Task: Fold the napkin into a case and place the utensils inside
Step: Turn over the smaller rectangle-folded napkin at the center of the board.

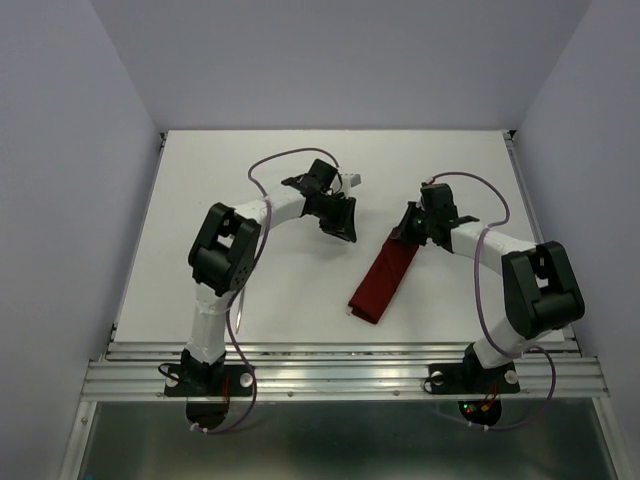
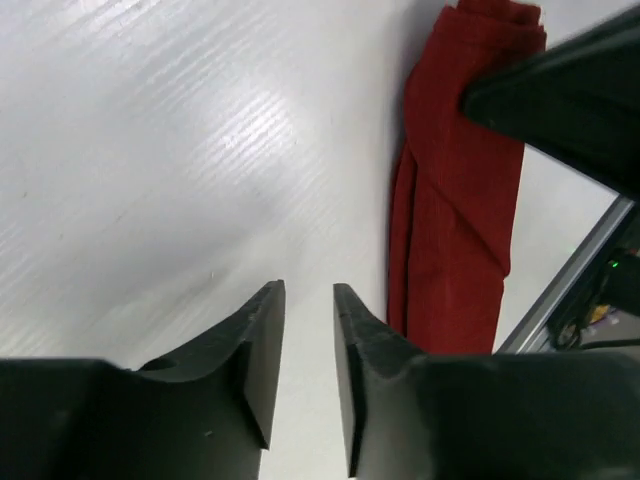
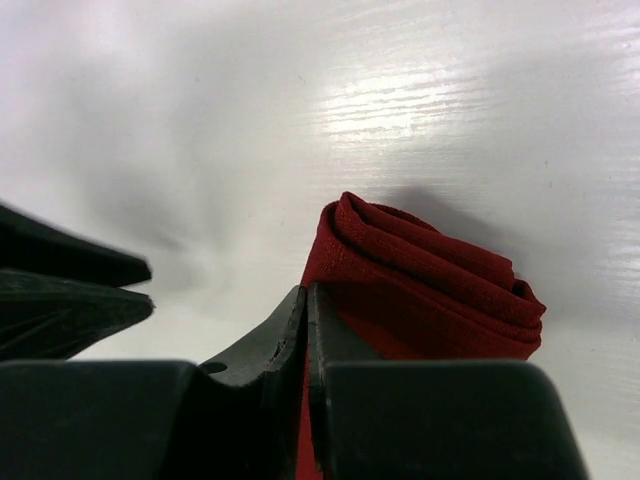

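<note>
The right gripper (image 3: pixel 306 292) pinches its black jaws nearly shut on the far end of the dark red napkin (image 1: pixel 385 275), soft cloth folded into a narrow strip slanting from near-left to far-right on the matte white table (image 1: pixel 250 170), while the left gripper (image 2: pixel 309 290) beside it stands narrowly parted, empty.

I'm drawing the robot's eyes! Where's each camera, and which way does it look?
Top: above and behind, looking down at the table; left arm and right arm show.
Left wrist: on the left arm, facing the table past open fingers.
Right wrist: on the right arm, facing the napkin past shut fingers.
All three see that napkin.
</note>
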{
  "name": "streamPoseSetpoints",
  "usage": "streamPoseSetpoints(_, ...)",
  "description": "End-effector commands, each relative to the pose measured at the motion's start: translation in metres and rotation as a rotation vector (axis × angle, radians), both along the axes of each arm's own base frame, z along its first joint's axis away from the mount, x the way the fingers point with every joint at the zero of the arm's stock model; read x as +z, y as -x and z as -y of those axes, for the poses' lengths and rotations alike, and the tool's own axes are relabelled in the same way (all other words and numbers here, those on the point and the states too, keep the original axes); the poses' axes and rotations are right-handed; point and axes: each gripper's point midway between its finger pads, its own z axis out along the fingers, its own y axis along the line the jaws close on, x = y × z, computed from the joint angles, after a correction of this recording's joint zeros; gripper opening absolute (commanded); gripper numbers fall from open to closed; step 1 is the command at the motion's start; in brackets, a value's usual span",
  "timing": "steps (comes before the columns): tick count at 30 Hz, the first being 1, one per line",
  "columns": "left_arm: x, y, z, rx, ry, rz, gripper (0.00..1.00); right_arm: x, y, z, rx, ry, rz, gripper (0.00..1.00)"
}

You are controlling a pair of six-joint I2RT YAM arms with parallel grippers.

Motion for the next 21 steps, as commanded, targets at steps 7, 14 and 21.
streamPoseSetpoints(7, 0.056, 0.067, 0.012, -0.053, 0.092, 0.045, 0.0, -0.001, -0.025, 0.008, -0.042, 0.078, 0.036, 0.09)
streamPoseSetpoints(14, 0.024, 0.12, 0.032, -0.16, 0.081, -0.043, 0.0, -0.031, -0.024, 0.018, -0.061, 0.141, -0.015, 0.08)
streamPoseSetpoints(21, -0.034, 0.139, 0.026, -0.161, -0.005, -0.151, 0.0, -0.009, -0.02, 0.019, -0.071, 0.124, 0.032, 0.08)
